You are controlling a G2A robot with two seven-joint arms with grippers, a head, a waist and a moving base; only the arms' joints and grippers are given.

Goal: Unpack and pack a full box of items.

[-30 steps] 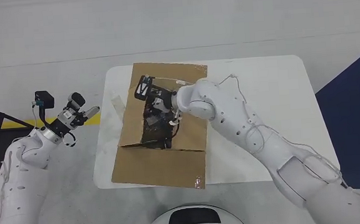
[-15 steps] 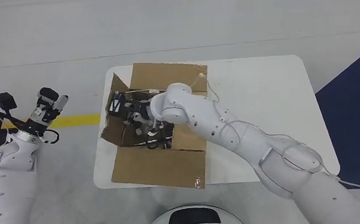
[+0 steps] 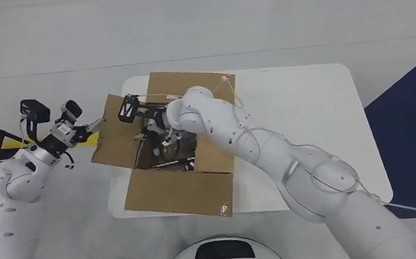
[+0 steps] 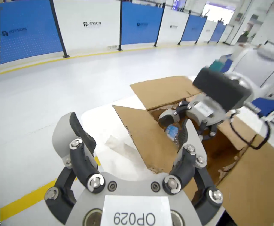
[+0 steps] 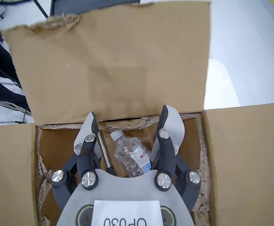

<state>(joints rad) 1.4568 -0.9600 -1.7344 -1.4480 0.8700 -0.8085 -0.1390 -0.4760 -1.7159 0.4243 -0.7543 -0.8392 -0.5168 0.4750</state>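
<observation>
The released right hand [image 5: 128, 116] is hovering inside the box [image 3: 183, 193], the bottle [image 5: 130, 154] lying just beneath it, cap pointing toward the 9 o'clock flap [image 3: 111, 140], while the released left hand [image 4: 128, 126] is hanging farther off at 9 o'clock.

Plain brown corrugated cardboard box [image 3: 176, 193], no print. Clear crinkled plastic bottle [image 5: 128, 154]: white cap, white label with blue and red marks. Silver metal rod [image 5: 102, 147], black end. White rounded table [image 3: 301, 108]. Yellow floor stripe [image 4: 21, 203] at table's 9 o'clock. Left gripper [image 4: 129, 119] and right gripper [image 5: 128, 111]: grey fingers, black pads, white tags.
</observation>
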